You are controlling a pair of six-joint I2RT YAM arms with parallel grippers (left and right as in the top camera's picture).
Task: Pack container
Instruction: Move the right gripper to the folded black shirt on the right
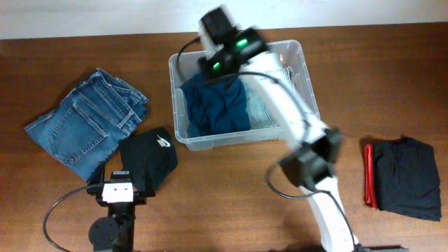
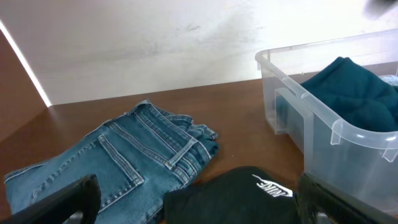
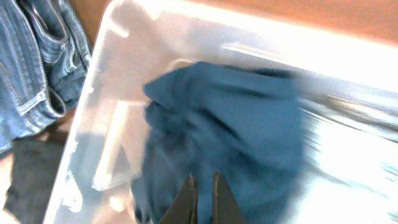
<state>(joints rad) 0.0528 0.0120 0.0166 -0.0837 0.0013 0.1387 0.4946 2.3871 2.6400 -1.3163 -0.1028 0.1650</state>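
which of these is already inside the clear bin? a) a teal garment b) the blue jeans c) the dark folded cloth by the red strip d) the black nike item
a: the teal garment lies bunched inside the container, while the jeans and the black item lie on the table outside it.

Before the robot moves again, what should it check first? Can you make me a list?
1. Teal garment inside the container: ok.
2. Right fingers closed, above the teal garment: ok.
3. Right fingers let go of the cloth: cannot tell, the picture is blurry.
4. Left fingers wide open, ready to grab: ok.
5. Black garment with white logo right in front of the left fingers: ok.
6. Everything packed: not ok. The jeans, the black garment with white logo and the dark folded cloth lie outside on the table.
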